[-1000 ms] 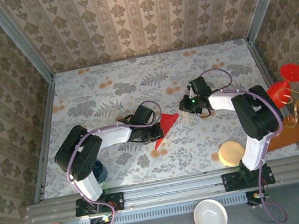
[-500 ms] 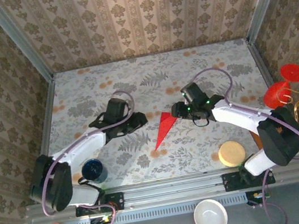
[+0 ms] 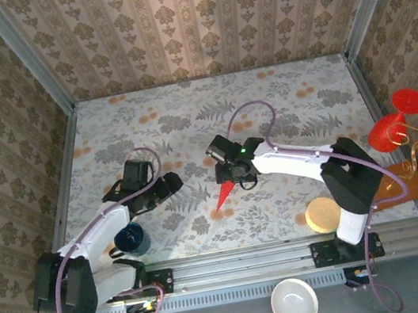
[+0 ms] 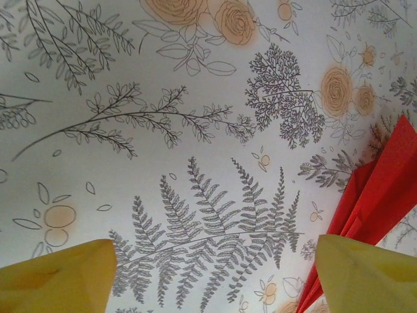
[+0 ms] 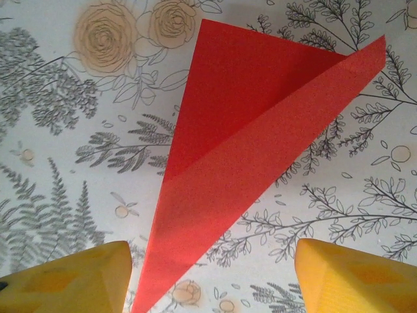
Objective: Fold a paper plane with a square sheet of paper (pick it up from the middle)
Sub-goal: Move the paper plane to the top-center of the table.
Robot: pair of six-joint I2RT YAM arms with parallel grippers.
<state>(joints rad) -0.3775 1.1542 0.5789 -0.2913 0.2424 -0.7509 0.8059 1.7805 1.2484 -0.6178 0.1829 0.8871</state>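
**Top view.** The plane (image 3: pixel 224 191) lies flat on the floral worktop (image 3: pixel 305 108). It is about midway between the left and right edges and closer to the near edge than to the far one. Its sharp tip points toward the near-left corner. The right gripper (image 3: pixel 232 173) hangs over the plane's wide end. The left gripper (image 3: pixel 170 185) stands apart from the plane, on its left. A blue cup (image 3: pixel 130 239) stands toward the near-left corner.

**Right wrist view.** The plane (image 5: pixel 228 163) is a slim red dart with one long crease. Its pointed end runs down between the jaws of the right gripper (image 5: pixel 212 277), which are spread and grasp nothing.

**Left wrist view.** The jaws of the left gripper (image 4: pixel 215 277) are spread and empty, with bare worktop (image 4: pixel 163 130) between them. The plane (image 4: pixel 381 189) lies just beside one jaw.
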